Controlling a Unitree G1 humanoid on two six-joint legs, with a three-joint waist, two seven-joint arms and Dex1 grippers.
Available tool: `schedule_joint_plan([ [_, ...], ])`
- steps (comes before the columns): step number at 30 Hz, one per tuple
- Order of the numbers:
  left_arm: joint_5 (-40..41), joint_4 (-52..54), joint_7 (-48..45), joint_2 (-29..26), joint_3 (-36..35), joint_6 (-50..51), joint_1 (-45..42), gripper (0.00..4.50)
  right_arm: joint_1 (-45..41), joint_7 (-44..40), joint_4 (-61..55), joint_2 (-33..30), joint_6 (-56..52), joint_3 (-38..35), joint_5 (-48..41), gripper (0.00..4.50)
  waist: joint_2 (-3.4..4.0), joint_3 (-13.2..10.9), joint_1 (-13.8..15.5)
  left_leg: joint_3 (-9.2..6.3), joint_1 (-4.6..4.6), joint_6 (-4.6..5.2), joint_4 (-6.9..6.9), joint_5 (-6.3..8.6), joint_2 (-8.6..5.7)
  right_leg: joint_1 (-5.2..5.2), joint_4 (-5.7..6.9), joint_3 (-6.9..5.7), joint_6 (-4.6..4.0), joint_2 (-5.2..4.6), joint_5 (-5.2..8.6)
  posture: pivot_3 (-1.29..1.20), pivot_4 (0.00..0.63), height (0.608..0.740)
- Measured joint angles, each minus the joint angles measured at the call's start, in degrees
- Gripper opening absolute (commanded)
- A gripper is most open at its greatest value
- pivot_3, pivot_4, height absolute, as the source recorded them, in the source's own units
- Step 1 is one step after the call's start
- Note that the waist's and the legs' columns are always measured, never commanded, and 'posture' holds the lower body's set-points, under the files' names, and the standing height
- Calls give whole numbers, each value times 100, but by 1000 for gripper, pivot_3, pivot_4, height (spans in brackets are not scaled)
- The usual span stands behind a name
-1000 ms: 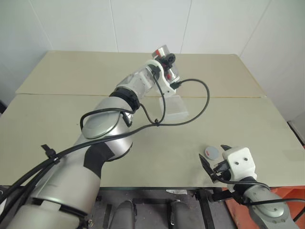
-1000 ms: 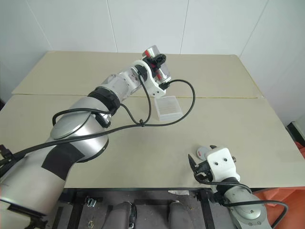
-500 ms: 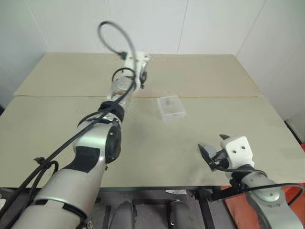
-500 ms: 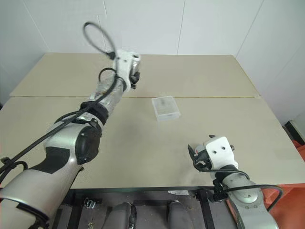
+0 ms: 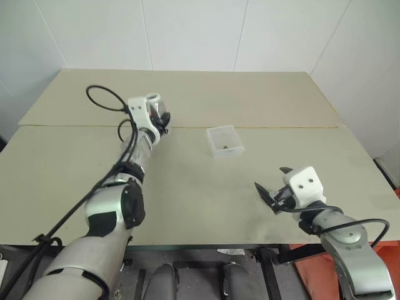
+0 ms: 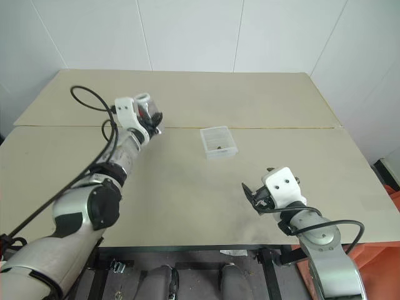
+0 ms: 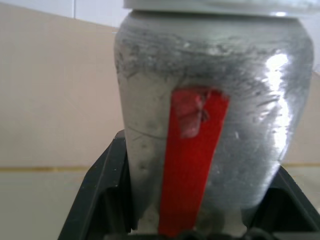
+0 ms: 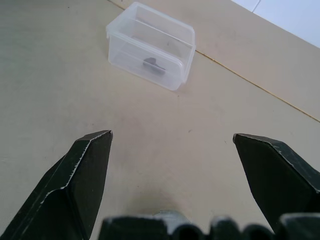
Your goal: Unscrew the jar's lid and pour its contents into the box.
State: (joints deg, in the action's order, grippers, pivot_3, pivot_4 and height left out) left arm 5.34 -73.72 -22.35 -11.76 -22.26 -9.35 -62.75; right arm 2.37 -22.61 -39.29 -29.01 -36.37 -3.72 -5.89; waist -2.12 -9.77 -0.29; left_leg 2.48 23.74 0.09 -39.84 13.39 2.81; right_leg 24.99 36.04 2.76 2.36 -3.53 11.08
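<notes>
the left gripper (image 5: pixel 159 115) is clamped on the jar (image 7: pixel 210 130), its black fingers (image 7: pixel 102 200) pressing either side of the scratched silvery body with the red strip of the label facing the wrist camera. in the head views the jar is held out over the far left part of the table (image 5: pixel 187 187), well apart from the box (image 5: pixel 224 141), its open mouth up or somewhat tilted; which is hard to tell. the box sits near the seam of the two table boards, and a few dark bits, the contents (image 8: pixel 152 64), lie inside it against one wall, so the pour looks done or nearly so. whether anything is left in the jar cannot be told. the right gripper (image 5: pixel 274 187) hangs above the near right part of the table with its jaws spread wide and nothing between them, pointed roughly toward the box. the lid cannot be made out in these views. judging from this, the step in hand is likely setting the emptied jar down: the left arm should lower it upright onto bare table well away from the box, letting go only once the base rests flat, so that it does not roll or tip. the right arm does best to keep clear of the box and not nudge it.
</notes>
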Motion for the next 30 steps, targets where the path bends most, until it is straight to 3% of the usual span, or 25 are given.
schedule_joint_plan([
  [9, 195, 503, -111, 461, 218, -938, 733, 2245, -319, -216, 392, -14, 222, 246, 10, 4487, 0, 0, 4, -2, 0, 0, -1, 0, 0, 0, 0, 0, -2, 0, -1, 0, 150, 740],
  [20, -47, 586, 34, 488, 769, -1270, 1136, 2245, -318, -229, 393, -24, 239, 296, 39, 4487, 1, 2, -8, -2, -35, 1, 1, 0, 0, -31, -4, 0, 2, 0, 1, 0, 150, 740],
  [27, -49, 525, 104, 490, 793, -1267, 1331, 4429, -297, -231, 391, -91, 239, 322, 115, 4500, 1, 2, -45, -3, -56, 1, 3, 0, 2, -56, -13, -1, 13, 0, 7, 0, 150, 740],
  [30, -49, 543, 104, 492, 833, -1322, 1364, 4474, -297, -236, 391, -94, 242, 327, 126, 4500, 1, 2, -44, -5, -57, 0, 5, 0, 2, -57, -13, -3, 14, 0, 8, 0, 150, 740],
])
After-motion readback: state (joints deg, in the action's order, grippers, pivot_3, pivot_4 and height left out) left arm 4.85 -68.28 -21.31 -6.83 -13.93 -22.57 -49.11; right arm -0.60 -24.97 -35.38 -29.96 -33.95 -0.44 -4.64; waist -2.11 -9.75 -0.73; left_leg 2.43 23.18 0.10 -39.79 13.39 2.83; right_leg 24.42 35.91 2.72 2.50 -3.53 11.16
